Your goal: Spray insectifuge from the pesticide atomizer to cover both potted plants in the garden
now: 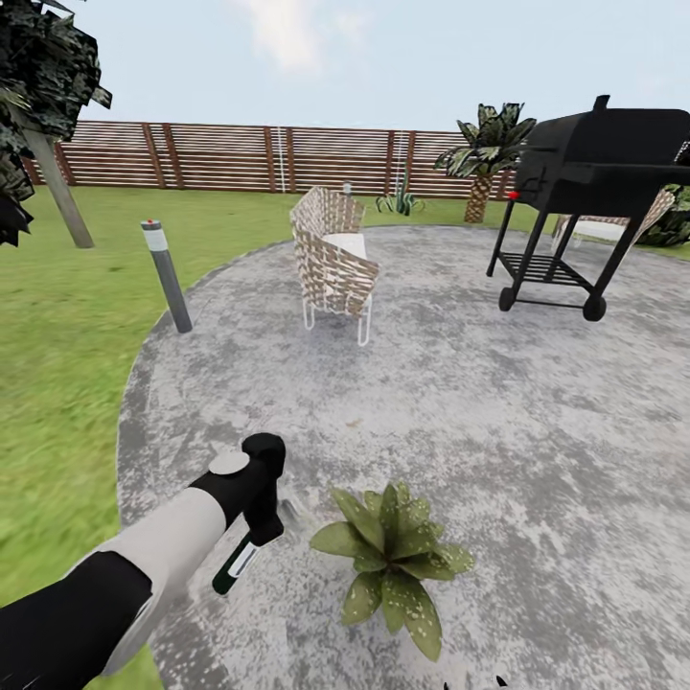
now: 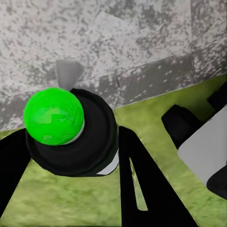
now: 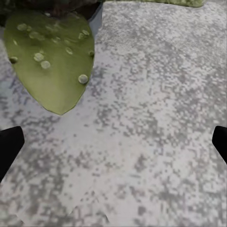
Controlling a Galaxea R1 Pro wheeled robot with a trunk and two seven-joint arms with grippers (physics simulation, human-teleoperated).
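While gripped, atomizer (image 1: 236,565) inside left gripper (image 1: 261,525).

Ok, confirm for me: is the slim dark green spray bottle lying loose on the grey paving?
No, the slim dark green spray bottle hangs from the left gripper, held above the mottled grey paving beside the broad speckled-leaf plant.

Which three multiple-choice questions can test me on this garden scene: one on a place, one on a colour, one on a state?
1. Where does the speckled potted plant stand?
A. on grass
B. on the paved patio
C. on a table

2. What colour is the grill?
A. black
B. red
C. white

3. What is the state of the left tool?
A. open and free
B. shut on the pesticide atomizer
C. resting on the fence

Answers:
1 B, mottled grey paving surrounds the plant.
2 A, its body and legs are black.
3 B, the bottle hangs from the closed fingers.
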